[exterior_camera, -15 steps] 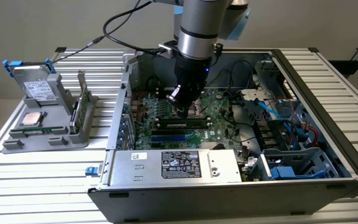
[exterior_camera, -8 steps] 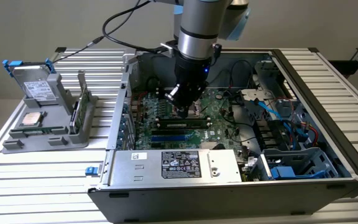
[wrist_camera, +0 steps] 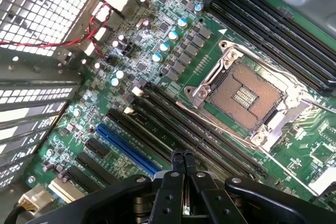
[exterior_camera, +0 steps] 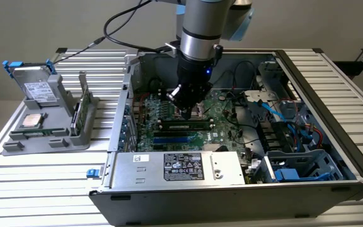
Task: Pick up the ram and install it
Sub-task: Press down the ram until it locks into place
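Ram (exterior_camera: 183, 125), a slim dark-faced stick, lies seated lengthwise in one of the black slots on the green motherboard (exterior_camera: 222, 106) inside the open computer case (exterior_camera: 332, 94), with its latches at either end, and the gripper (exterior_camera: 185, 112) hangs directly above it, just short of its upper edge. The fingers (wrist_camera: 178, 162) are pressed together with no gap between them and nothing held between their tips. In the wrist view those closed tips sit over the long black memory slots (wrist_camera: 173, 129), just beside a blue expansion slot (wrist_camera: 126, 148), while the empty silver processor socket (wrist_camera: 244, 95) with its open metal frame lies well apart from them, and a second bank of black slots (wrist_camera: 273, 35) runs along the far side of that socket. A silver power supply (exterior_camera: 175, 168) with a label fills the case's near edge in the exterior view, and blue and red cables (exterior_camera: 295, 123) run through the drive bay toward the exterior view's right. Outside the case, on the slatted metal tabletop (exterior_camera: 36, 170) near its edge on the exterior view's left, a grey parts holder (exterior_camera: 49, 123) carries a hard drive (exterior_camera: 35, 87) standing upright, a square processor chip (exterior_camera: 31, 120) lying flat, and another thin stick (exterior_camera: 76, 118) standing on edge in a slot.
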You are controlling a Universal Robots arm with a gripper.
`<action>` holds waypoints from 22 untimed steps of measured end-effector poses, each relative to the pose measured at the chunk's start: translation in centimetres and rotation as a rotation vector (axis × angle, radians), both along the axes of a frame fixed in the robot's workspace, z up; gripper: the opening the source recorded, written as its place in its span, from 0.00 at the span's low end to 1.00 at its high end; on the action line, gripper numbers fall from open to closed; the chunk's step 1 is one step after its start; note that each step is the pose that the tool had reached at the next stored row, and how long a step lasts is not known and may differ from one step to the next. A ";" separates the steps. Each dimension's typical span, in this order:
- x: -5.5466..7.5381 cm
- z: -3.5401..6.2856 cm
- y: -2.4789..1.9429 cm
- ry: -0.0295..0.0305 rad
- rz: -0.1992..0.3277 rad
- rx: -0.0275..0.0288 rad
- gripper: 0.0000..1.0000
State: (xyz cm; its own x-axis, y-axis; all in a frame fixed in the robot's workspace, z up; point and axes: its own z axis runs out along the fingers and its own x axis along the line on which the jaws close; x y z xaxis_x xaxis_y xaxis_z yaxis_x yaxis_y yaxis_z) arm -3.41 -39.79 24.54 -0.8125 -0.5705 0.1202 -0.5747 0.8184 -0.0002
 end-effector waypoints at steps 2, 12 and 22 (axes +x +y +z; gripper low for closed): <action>0.0 -0.01 0.00 -0.0041 -0.023 0.0005 0.10; 0.0 -0.02 0.00 -0.0240 -0.134 0.0026 0.10; 0.0 -0.06 0.00 -0.0426 -0.246 0.0050 0.10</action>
State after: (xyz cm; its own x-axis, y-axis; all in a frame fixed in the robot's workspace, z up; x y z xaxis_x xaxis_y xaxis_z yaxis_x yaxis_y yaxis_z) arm -3.41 -39.79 24.48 -0.9313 -0.3553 0.0805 -0.3576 0.9337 -0.0158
